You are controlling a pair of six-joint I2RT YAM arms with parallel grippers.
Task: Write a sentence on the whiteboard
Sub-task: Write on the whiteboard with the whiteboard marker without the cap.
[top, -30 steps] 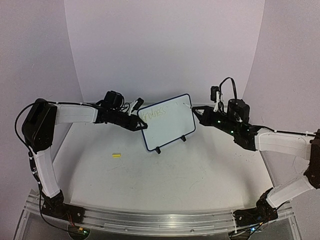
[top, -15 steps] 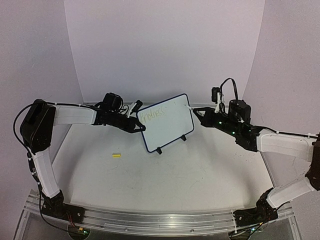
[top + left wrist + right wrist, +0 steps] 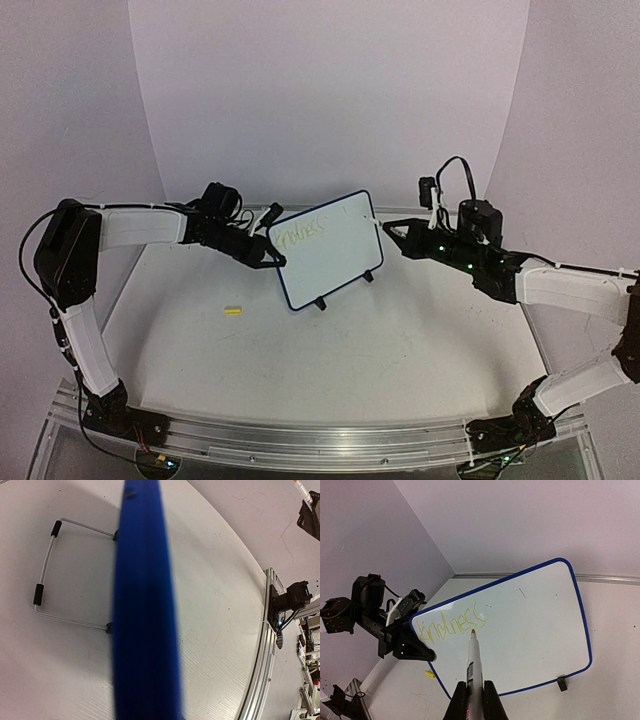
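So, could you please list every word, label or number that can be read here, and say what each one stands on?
"kindness": yellow handwriting on the whiteboard, clear in the right wrist view and too small to read from the top.
Small marks low on the marker: too blurred to read.
Nothing else is legible.

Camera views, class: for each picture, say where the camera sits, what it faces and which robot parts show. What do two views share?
Top external: above and behind the bases, looking down on the table; both arms show.
Left wrist: on the left arm, looking along the whiteboard rim edge-on; own fingers unseen.
Right wrist: on the right arm, facing the whiteboard's writing; right end effector grips a marker, left end effector beyond.
Shared: top and right wrist both show the yellow piece.
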